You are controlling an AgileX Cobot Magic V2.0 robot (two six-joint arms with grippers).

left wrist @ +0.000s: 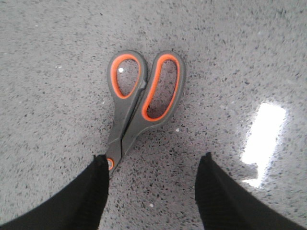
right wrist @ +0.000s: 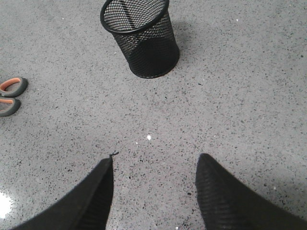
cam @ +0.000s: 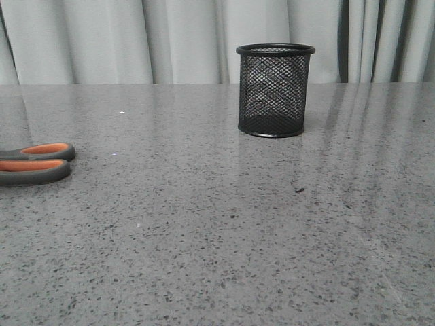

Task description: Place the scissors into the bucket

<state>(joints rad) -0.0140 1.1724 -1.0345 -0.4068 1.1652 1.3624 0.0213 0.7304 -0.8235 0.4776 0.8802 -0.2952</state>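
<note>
Scissors [cam: 34, 163] lie flat at the table's [cam: 217, 238] left edge, blades probably hidden; bucket [cam: 274, 90] stands upright, just right of centre. Left gripper [left wrist: 151, 165] and right gripper [right wrist: 154, 167] are spread, holding nothing.

The scissors [cam: 35, 163] lie flat at the far left edge of the front view, halfway down, only their grey handle loops lined in orange showing; the left wrist view shows them [left wrist: 139, 98] closed, near the frame's centre. The bucket [cam: 274, 90], a black wire-mesh cylinder with solid rim and base, stands upright in the upper middle-right, well apart from them.
</note>
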